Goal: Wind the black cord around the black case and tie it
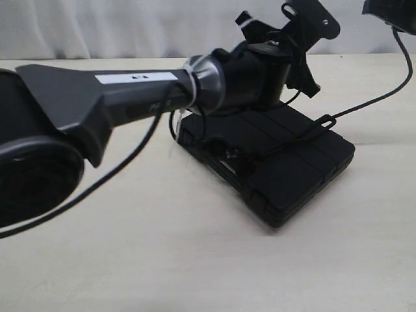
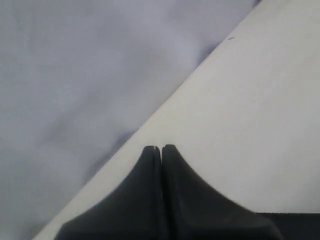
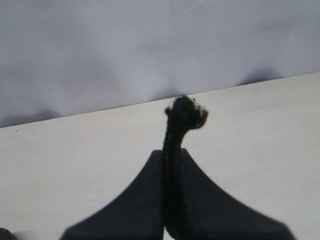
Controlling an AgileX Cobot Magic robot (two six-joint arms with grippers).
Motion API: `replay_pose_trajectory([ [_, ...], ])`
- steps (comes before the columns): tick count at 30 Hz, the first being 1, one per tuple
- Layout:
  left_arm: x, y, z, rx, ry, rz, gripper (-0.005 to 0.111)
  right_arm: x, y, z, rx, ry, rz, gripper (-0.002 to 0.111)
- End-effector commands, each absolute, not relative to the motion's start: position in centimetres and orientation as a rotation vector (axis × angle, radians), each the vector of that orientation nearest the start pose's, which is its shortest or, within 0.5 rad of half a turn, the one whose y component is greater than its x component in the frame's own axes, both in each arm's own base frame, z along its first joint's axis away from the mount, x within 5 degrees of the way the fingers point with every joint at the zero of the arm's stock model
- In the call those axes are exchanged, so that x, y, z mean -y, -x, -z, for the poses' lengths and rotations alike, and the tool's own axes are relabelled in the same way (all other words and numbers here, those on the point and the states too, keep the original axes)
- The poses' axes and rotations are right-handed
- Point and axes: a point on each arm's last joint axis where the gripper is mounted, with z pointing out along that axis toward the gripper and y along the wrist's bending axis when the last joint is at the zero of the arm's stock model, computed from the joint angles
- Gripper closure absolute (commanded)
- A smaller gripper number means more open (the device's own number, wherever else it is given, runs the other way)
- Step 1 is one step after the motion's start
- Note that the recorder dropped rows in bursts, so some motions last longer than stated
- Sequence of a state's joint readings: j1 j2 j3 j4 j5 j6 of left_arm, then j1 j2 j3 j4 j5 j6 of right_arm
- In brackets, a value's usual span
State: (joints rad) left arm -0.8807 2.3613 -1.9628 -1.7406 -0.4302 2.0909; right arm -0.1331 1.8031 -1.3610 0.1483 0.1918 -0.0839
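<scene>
Currently, we find the black case (image 1: 286, 172) lying flat on the pale table (image 1: 195, 260), near its middle, with the black cord (image 1: 370, 102) laid over its ribbed top face. The cord crosses the case widthwise, forms a small loop at the case's right edge, then runs clear of the case across the table and rises toward the upper right of the exterior view. The right gripper (image 3: 171, 152) is clamped on the cord close to its end: in the right wrist view the knotted, frayed tip (image 3: 185, 112) projects just beyond the closed fingertips. The left gripper (image 2: 161, 148) is closed with its fingers pressed together and nothing between them; it hangs above the far side of the case, over bare table. We judge the wrap to be started, not finished: the cord shows on the top face and at the left corner, but we cannot tell whether it passes beneath the case. We see no tied knot securing the cord to the case. What remains, in our judgement, is to draw the loop tight and complete the tie.
</scene>
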Motion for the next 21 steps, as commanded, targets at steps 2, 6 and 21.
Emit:
replay_pose_trajectory([
  [2, 39.3, -35.5, -23.3, -1.526, -1.098, 1.067, 0.107, 5.2, -41.9, -27.6, -2.114, -0.192, 0.005, 0.104],
  [6, 36.9, -37.0, -23.0, -1.653, -1.273, 1.075, 0.107, 5.2, -41.9, -27.5, -2.122, -0.193, 0.003, 0.104],
  [21, 40.0, -37.0, -20.8, -1.900, -1.567, 0.377, 0.107, 5.0, -41.8, -27.4, -2.141, -0.187, -0.003, 0.104],
])
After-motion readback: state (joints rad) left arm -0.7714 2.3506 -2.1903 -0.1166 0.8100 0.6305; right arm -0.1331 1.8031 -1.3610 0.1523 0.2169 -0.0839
